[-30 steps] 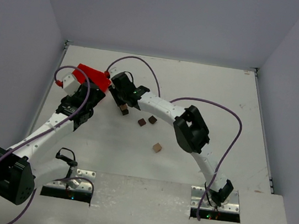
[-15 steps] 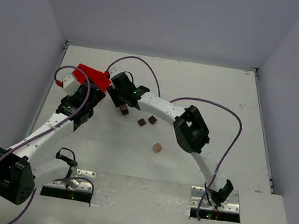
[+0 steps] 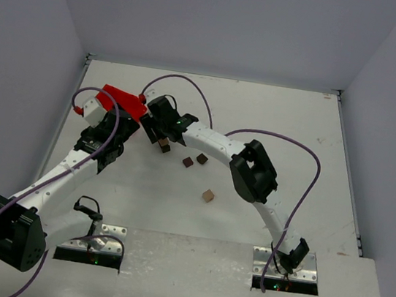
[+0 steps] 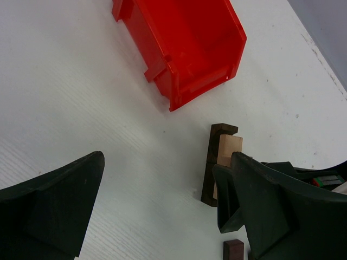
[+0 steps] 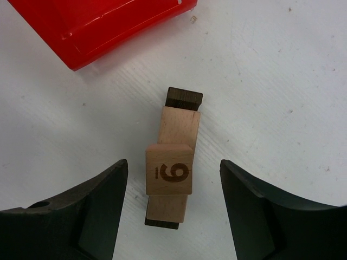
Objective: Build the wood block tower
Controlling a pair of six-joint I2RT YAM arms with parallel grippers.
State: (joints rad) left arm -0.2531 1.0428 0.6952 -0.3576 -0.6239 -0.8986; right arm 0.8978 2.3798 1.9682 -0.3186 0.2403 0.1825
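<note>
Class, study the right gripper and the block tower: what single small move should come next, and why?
Probably lift the right gripper straight up. Its jaws stand open on either side of the wood block tower, apart from the numbered top block, so a vertical retreat should clear the stack without nudging it. A loose tan block lies nearby.

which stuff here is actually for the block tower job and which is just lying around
For the job:
- block tower
- loose dark block
- second dark block
- loose tan block

Just lying about:
- red bin, beside the tower
</note>
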